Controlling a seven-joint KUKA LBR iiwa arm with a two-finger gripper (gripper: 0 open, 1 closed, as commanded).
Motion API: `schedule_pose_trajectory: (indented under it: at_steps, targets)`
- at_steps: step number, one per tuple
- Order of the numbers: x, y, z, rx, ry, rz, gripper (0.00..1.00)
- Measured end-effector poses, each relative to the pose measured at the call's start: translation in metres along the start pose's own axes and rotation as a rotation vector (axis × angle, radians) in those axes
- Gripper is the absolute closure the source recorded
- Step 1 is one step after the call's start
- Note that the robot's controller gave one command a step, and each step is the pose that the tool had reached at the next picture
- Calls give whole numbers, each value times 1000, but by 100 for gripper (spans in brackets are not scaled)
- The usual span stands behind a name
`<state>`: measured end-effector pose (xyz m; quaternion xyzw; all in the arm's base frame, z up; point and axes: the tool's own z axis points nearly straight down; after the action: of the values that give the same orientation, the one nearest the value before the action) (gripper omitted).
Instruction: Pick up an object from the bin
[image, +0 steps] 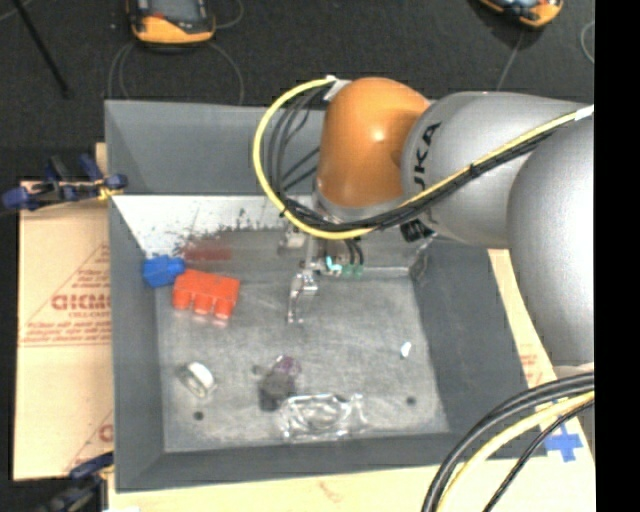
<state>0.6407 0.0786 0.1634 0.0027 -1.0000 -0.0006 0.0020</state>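
My gripper (296, 305) hangs below the orange wrist cover over the bare middle of the bin floor. To its left lies an orange-red block (207, 297) with ridges along one side, apart from the gripper. A small blue block (160, 270) sits just beyond that, near the left wall. Toward the front, below the gripper, lies a small dark purple object (278, 378). Nothing shows in the gripper.
A crumpled clear plastic piece (322, 413) lies at the front wall. A small white ring (197, 378) sits at the front left and a tiny white scrap (406, 350) at the right. The arm covers the bin's back right.
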Motion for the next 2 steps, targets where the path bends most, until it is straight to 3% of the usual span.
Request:
schedule_pose_trajectory:
  at_steps: [1,2]
  targets:
    - [-8,76,82,-1,-12,-10,0]
    - [1,102,61,-3,-11,32,0]
